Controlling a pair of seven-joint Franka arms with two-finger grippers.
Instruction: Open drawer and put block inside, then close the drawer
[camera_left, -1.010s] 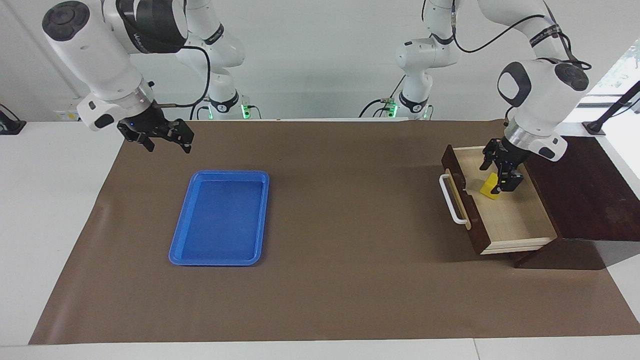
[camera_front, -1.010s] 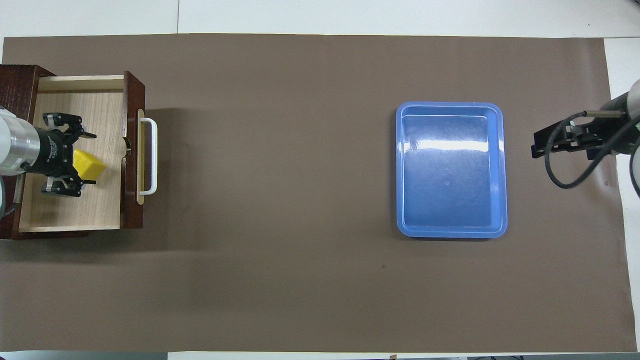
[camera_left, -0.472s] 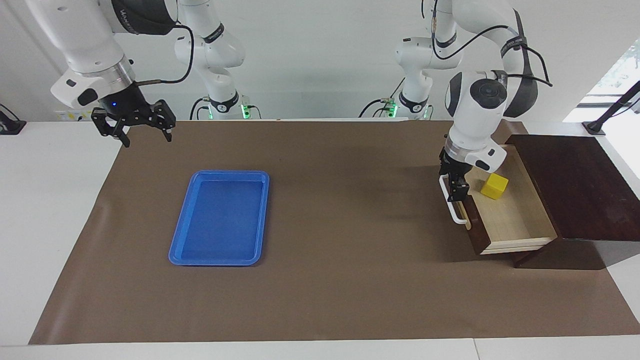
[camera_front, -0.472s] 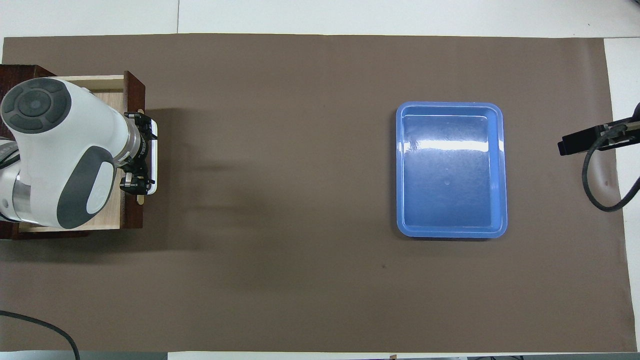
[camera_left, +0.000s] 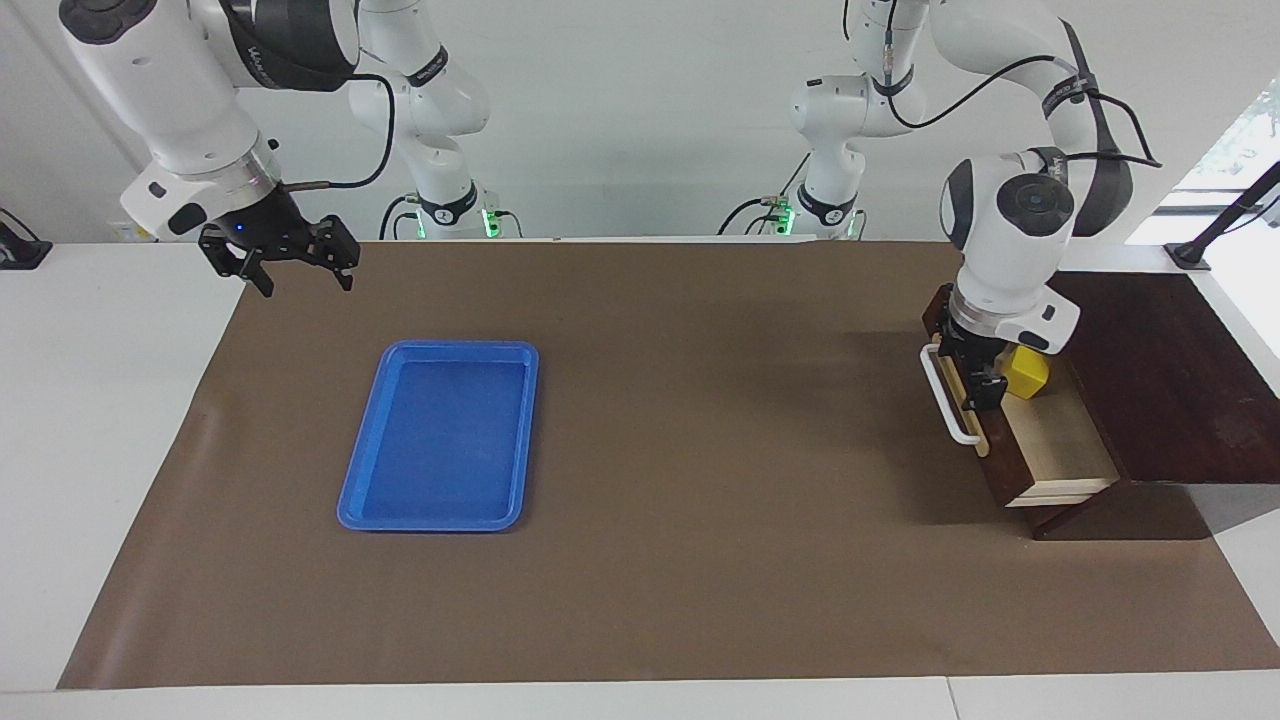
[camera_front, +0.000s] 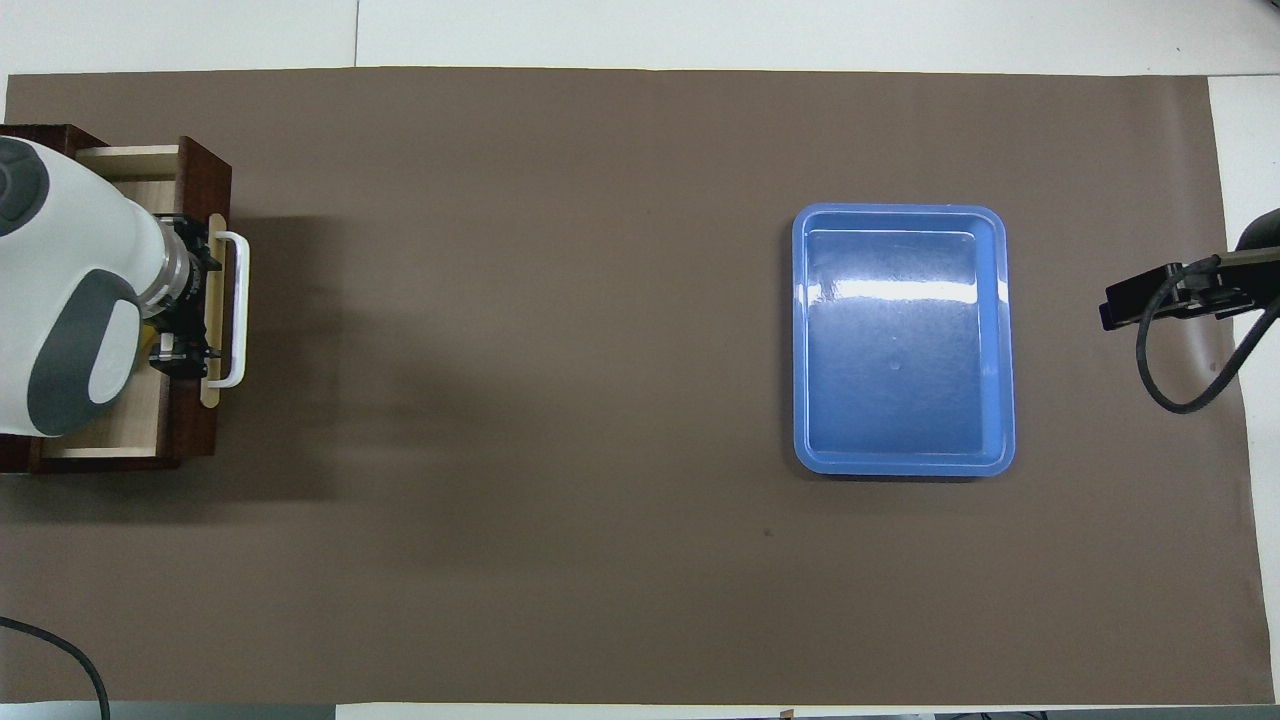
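Observation:
The drawer (camera_left: 1000, 455) stands partly open at the left arm's end of the table, its white handle (camera_left: 944, 394) facing the middle of the table. It also shows in the overhead view (camera_front: 195, 170). The yellow block (camera_left: 1028, 372) lies inside the drawer, free of any gripper. My left gripper (camera_left: 976, 378) is open and sits against the drawer front just above the handle, with its fingers spread along the front. In the overhead view the left arm covers the block. My right gripper (camera_left: 300, 278) is open and empty, and it waits in the air over the mat's edge near its base.
A blue plastic tray (camera_left: 365, 470) lies empty on the brown mat toward the right arm's end; it also shows in the overhead view (camera_front: 1006, 340). The dark brown cabinet top (camera_left: 1160, 380) holds the drawer. The right arm's cable (camera_front: 1170, 390) hangs near the mat's edge.
The left gripper let go of the block, moved to the drawer front and pushed the drawer partway into the cabinet. The right gripper shifted slightly near its base.

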